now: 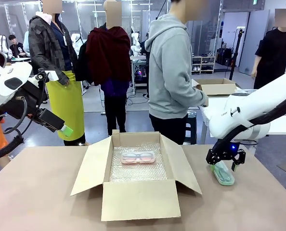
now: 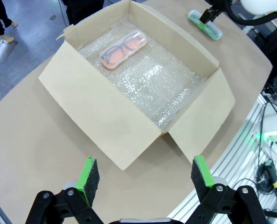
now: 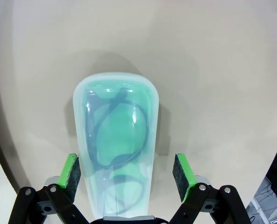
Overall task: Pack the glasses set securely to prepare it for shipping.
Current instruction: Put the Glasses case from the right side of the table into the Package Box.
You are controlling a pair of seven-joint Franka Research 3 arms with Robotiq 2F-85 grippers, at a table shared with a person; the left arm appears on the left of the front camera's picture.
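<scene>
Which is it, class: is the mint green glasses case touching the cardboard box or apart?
Apart. The front view shows a strip of bare table between the mint green case and the cardboard box, whose right flap comes nearest.

I see the translucent pink, rounded oblong eyeglass case [image 1: 138, 157] lying flat and closed inside the open brown cardboard box [image 1: 138, 199], toward its far end. It rests on the clear bubble wrap sheet [image 1: 138, 174] that lines the box floor, its long side running left to right. Dark-rimmed glasses show through its lid.

The mint green translucent oblong case [image 1: 223, 174] lies flat on the tan table [image 1: 37, 192], outside the box and to its right, well apart from the pink one. Its long side runs roughly near to far. From close up I make out dark-rimmed glasses folded inside it, and its lid looks shut.
</scene>
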